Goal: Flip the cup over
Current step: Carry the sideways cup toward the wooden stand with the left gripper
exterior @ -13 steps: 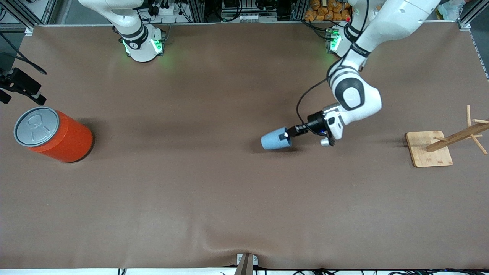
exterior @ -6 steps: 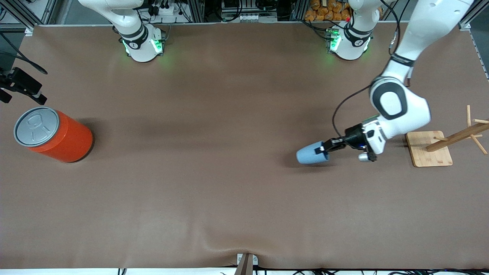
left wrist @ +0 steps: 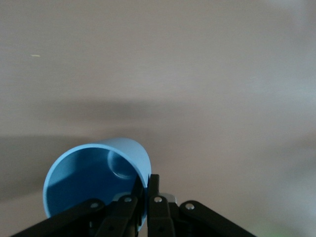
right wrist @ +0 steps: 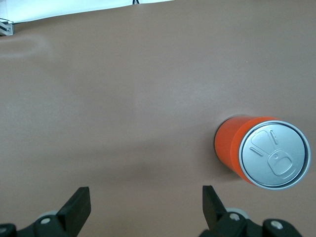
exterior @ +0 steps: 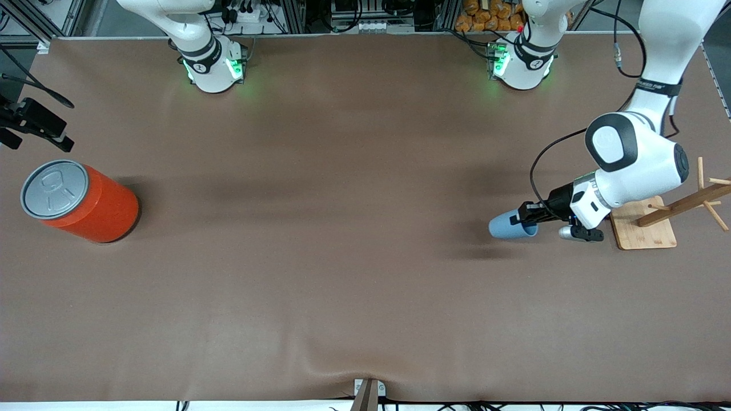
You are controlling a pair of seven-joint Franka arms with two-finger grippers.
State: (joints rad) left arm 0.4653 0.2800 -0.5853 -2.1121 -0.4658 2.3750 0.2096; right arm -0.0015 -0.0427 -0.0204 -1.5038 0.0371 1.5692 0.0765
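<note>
The cup [exterior: 508,226] is a small light-blue tumbler, held on its side in the air over the table, close to the wooden stand. Its mouth faces my left wrist camera and shows the darker blue inside [left wrist: 91,185]. My left gripper [exterior: 523,216] is shut on the cup's rim wall, one finger inside and one outside [left wrist: 147,186]. My right gripper [exterior: 35,134] hangs at the right arm's end of the table, above and beside the orange can; it is open and empty [right wrist: 145,197].
A big orange can [exterior: 80,201] with a grey pull-tab lid stands at the right arm's end and also shows in the right wrist view [right wrist: 264,150]. A wooden peg stand on a square base [exterior: 639,225] sits at the left arm's end, just beside my left wrist.
My left arm has carried the cup from the table's middle toward the left arm's end, up to the wooden stand, and the cup's shadow has drawn away from it. The right gripper has barely shifted.
</note>
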